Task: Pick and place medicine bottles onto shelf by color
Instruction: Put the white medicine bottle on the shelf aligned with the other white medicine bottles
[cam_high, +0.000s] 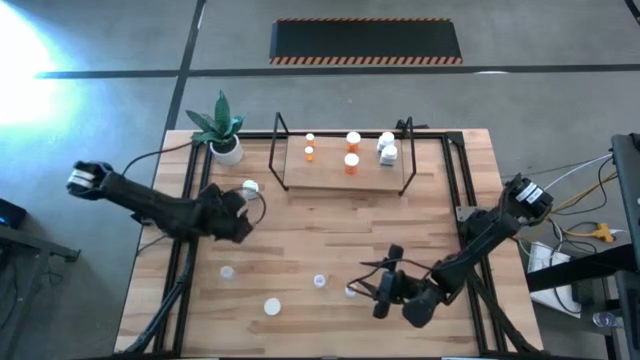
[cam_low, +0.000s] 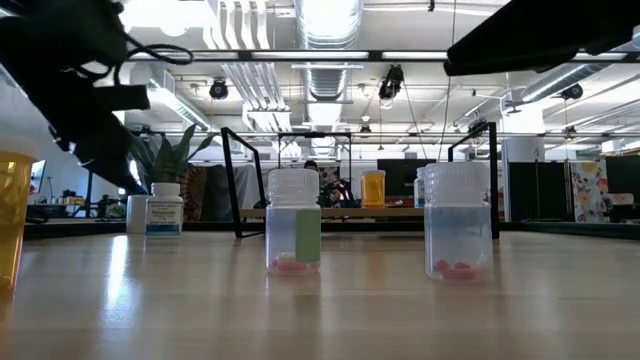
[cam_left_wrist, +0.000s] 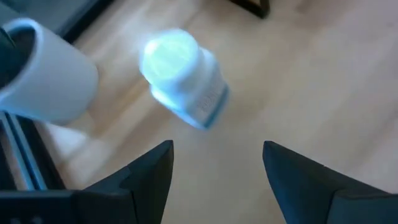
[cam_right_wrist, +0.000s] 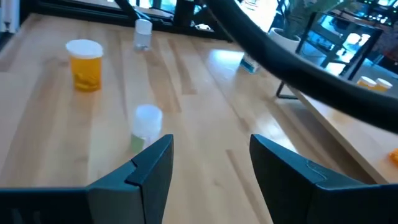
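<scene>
The shelf (cam_high: 345, 165) stands at the table's far middle, with four orange bottles (cam_high: 352, 162) and white bottles (cam_high: 387, 152) on its board. A white bottle (cam_high: 250, 187) stands upright on the table beside the plant pot (cam_high: 228, 150). My left gripper (cam_high: 240, 208) is open just short of it, and the bottle (cam_left_wrist: 183, 78) lies ahead of the fingers, untouched. My right gripper (cam_high: 383, 292) is open near the front edge. A clear bottle with a green label (cam_right_wrist: 147, 126) stands just ahead of its fingers, untouched. More bottles (cam_high: 272, 306) stand near the front.
An orange bottle (cam_right_wrist: 85, 64) and a clear bottle (cam_right_wrist: 143, 34) stand farther toward the table's left. Two clear bottles (cam_low: 295, 235) (cam_low: 458, 232) show close up in the low view. Black rails (cam_high: 190, 180) run along the table's sides. Bare wood lies mid-table.
</scene>
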